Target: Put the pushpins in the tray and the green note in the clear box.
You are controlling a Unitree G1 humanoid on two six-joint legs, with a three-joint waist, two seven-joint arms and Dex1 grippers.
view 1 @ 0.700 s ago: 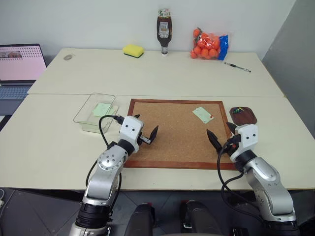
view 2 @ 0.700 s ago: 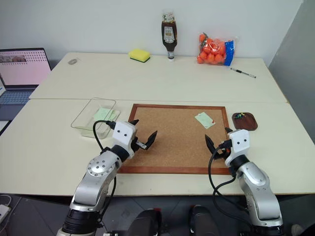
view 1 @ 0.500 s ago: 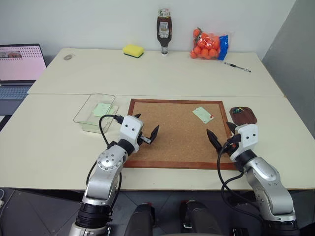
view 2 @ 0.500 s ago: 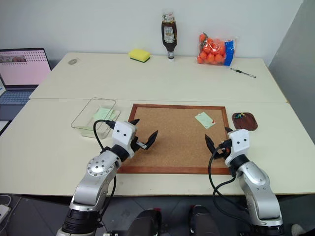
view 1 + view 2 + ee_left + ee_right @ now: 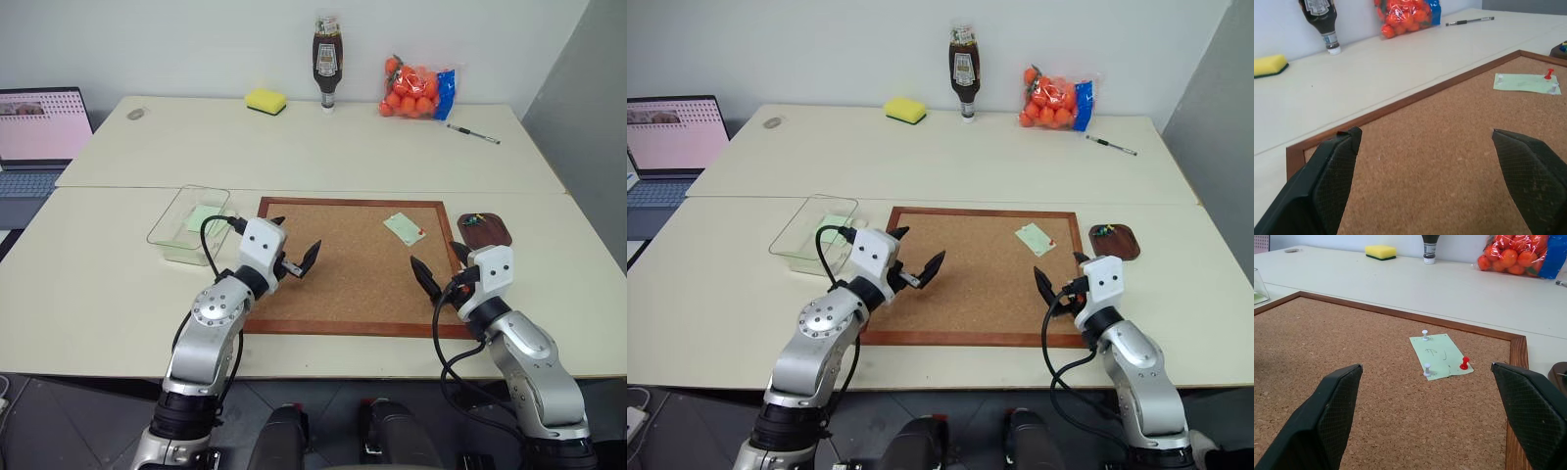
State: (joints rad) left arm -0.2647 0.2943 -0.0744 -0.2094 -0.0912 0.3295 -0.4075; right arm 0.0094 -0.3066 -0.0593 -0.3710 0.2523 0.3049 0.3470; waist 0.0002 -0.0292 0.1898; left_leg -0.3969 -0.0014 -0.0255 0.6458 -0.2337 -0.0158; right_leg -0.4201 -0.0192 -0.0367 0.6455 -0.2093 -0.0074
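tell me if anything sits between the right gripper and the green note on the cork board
Nothing visible does. The right gripper hangs open over the cork board, with only bare cork between it and the green note. The note itself is held down by three pushpins, two white and one red.

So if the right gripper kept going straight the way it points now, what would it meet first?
Probably the green note pinned on the cork board, with its red pushpin and two white pins. The right gripper is open and hovers above the board, so it might pass over; height is unclear.
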